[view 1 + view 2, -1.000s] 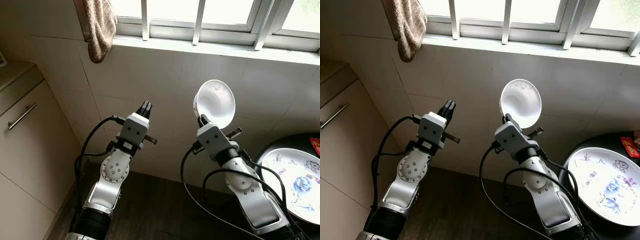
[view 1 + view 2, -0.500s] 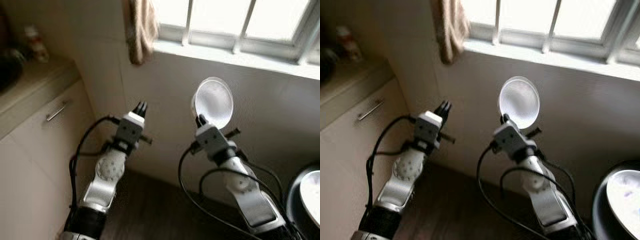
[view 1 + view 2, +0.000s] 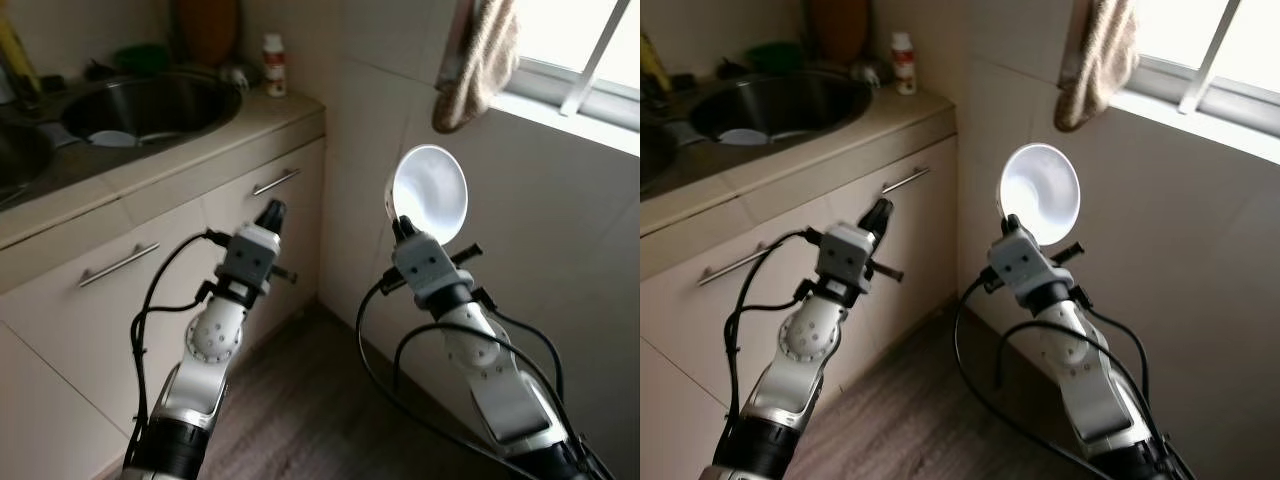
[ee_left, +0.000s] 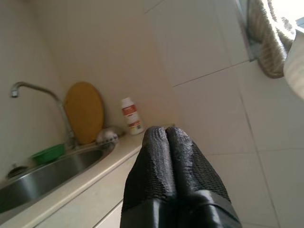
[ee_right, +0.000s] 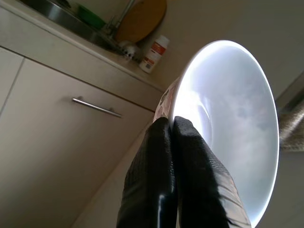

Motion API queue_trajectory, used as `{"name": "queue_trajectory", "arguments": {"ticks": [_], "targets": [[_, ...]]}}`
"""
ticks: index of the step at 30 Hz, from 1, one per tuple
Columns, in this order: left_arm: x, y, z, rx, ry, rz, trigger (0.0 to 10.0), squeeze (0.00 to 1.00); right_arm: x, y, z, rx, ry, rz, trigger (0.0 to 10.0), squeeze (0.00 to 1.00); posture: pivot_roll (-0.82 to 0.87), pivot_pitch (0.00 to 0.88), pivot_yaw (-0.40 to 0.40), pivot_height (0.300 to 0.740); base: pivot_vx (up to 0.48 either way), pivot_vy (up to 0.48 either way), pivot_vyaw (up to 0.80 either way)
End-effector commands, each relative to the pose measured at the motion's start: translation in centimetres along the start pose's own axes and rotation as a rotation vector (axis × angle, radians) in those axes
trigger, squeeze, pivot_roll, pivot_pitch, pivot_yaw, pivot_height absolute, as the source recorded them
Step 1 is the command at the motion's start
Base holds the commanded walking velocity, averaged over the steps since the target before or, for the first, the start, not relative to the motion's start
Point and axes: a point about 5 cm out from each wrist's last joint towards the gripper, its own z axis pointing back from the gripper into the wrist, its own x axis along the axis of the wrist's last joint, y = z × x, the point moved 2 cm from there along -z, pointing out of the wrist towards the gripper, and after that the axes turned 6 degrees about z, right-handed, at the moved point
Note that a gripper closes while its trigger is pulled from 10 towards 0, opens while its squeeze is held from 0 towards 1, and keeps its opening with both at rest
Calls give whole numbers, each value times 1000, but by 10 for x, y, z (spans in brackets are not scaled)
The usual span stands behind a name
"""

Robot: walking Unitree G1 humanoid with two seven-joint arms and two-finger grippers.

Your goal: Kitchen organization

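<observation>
White bowl centre frame, pinched by right gripper; left gripper closed, empty. Camera swung from window to sink upper left, probably the drop-off.

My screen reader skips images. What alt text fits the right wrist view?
The right gripper pinches the rim of a white ceramic bowl. Behind stand a beige cabinet drawer with a metal bar handle and a small white bottle with an orange label.

You have at least two bowls, one bottle, one sink, one towel, two drawer handles and two grippers.
</observation>
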Motion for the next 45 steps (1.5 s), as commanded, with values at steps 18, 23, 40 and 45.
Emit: {"name": "queue_trajectory", "arguments": {"ticks": [18, 23, 40, 45], "targets": [[10, -3, -5, -4, -50, -1, 10000, 0, 11, -9, -11, -40, -64, -15, 0, 0, -76, 0, -33, 740, 376, 0, 791], [9, -4, -5, -4, -49, -1, 10000, 0, 10, -10, -11, -45, -65, -29, 0, 0, -76, 0, -33, 740, 436, 0, 800], [8, -5, -5, -4, -43, -4, 10000, 0, 14, -29, -23, -142, -59, -86, 10000, 0, -73, 0, -35, 740, 325, 0, 138], [7, -6, -4, -4, -38, -6, 10000, 0, 16, -27, -25, -136, -66, -92, 10000, 0, -72, 0, -36, 740, 108, 0, 0]]}}
